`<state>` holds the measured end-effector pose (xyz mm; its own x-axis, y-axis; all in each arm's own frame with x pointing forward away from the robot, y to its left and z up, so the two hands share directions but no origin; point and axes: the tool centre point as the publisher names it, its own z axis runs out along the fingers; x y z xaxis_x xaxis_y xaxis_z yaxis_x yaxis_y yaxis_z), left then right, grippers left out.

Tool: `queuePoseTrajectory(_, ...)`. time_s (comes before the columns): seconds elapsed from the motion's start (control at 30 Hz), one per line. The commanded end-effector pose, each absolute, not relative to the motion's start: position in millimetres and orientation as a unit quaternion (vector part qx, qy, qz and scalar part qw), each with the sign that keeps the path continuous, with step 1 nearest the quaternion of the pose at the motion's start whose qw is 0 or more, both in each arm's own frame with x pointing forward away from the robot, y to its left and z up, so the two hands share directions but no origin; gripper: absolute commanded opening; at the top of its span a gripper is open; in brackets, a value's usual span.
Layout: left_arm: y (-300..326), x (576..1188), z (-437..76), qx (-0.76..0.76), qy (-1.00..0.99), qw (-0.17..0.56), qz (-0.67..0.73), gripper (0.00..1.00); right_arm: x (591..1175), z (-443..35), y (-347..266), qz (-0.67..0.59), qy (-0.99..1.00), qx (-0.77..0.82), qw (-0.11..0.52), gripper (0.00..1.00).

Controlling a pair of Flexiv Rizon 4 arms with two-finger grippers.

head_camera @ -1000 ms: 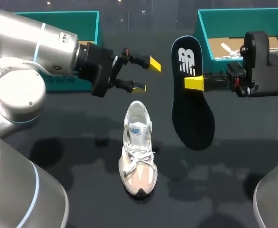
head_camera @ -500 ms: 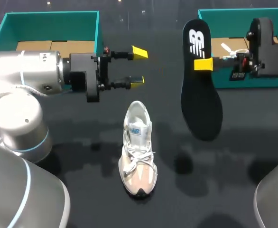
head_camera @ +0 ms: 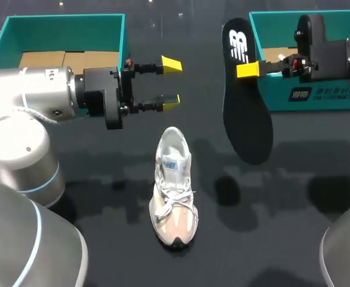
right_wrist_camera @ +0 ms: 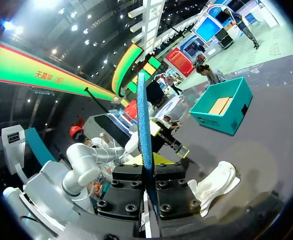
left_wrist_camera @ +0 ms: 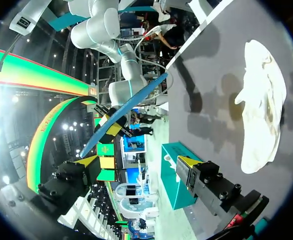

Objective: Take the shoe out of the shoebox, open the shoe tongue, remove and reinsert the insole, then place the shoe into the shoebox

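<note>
A pale sneaker (head_camera: 174,185) lies on the black table (head_camera: 103,179), toe toward the front edge. My right gripper (head_camera: 248,70) is shut on a dark insole (head_camera: 246,113), which hangs heel-up in the air in front of the right teal shoebox (head_camera: 318,98). In the right wrist view the insole (right_wrist_camera: 145,130) shows edge-on, clamped in that gripper (right_wrist_camera: 149,172), with the sneaker (right_wrist_camera: 216,182) below. My left gripper (head_camera: 170,81) is open and empty, hovering behind the sneaker's heel. In the left wrist view, its gripper (left_wrist_camera: 139,167) points toward the insole (left_wrist_camera: 126,112), with the sneaker (left_wrist_camera: 259,105) beside it.
A second teal box (head_camera: 124,42) with cardboard inside stands at the back left, behind my left arm. Bare black table surrounds the sneaker on both sides and in front.
My right arm has carried the insole back toward the right box. My left gripper has risen and drawn back slightly, staying open. The sneaker has not moved.
</note>
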<state>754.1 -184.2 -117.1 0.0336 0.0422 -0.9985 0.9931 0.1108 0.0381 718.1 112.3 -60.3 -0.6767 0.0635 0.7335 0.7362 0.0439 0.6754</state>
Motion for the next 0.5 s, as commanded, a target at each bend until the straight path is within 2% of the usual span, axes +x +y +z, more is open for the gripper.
queuePoseTrajectory(0.03,-187.0,756.5,-122.4,0.491,0.529,0.522,-0.454,1.0,736.8,-73.8,113.1,-0.615,-0.648,-0.339,0.295,0.0)
queuePoseTrajectory(0.23,-191.8,752.3,-109.2,0.496,0.518,0.523,-0.46,1.0,761.1,-100.2,111.3,-0.604,-0.603,-0.386,0.351,0.0)
queuePoseTrajectory(0.5,-192.7,752.8,-106.5,0.502,0.519,0.524,-0.453,1.0,761.1,-100.2,111.3,-0.604,-0.603,-0.386,0.351,0.0)
